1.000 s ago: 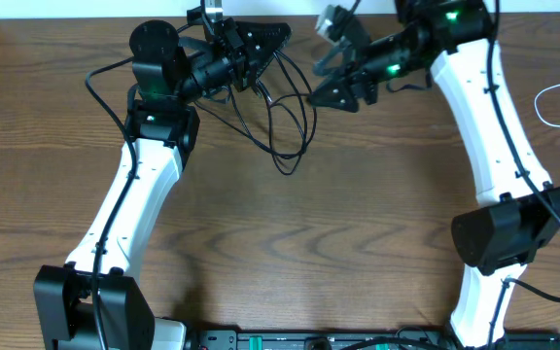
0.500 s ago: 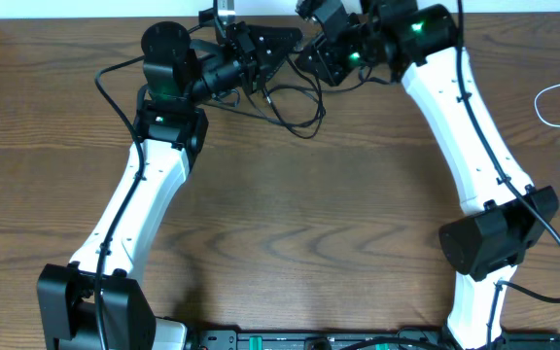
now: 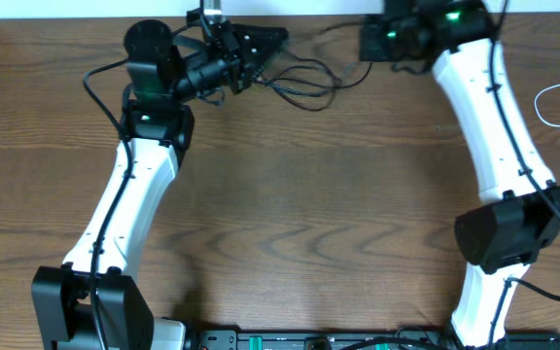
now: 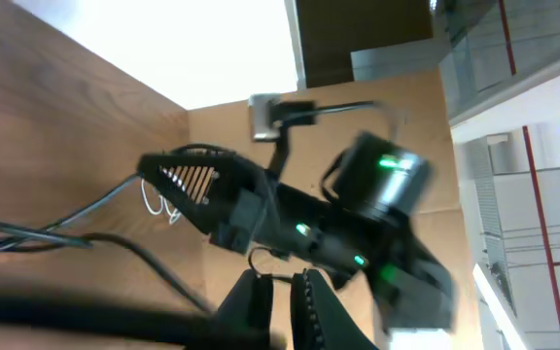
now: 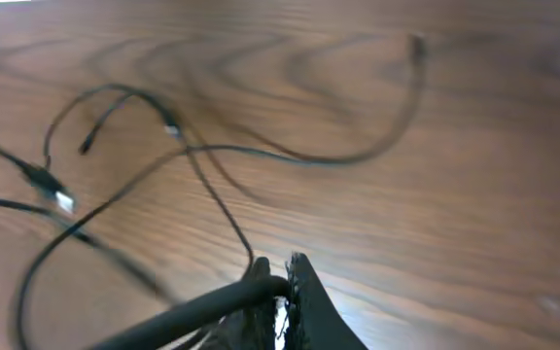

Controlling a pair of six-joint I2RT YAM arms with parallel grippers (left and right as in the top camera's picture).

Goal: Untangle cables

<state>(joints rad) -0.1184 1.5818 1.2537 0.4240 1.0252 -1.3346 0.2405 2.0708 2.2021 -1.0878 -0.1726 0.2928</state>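
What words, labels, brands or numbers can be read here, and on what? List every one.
None: no text can be read in any view.
Black unit at the bottom edge of the overhead view: any markings are too small to read.
On the left gripper, the right gripper and the black cables, no lettering shows.

The right arm (image 3: pixel 474 107) is swinging away from the top centre of the overhead frame toward the upper right, carrying the right gripper (image 5: pixel 278 275) up to the top edge. Its jaws, wide apart a second ago, are closing tight on a strand of the black cables (image 5: pixel 290 158). The bundle, earlier hanging in a long loop down toward mid-frame, is being drawn out flat and sideways along the top. The left arm (image 3: pixel 134 185) is easing slightly back leftward.
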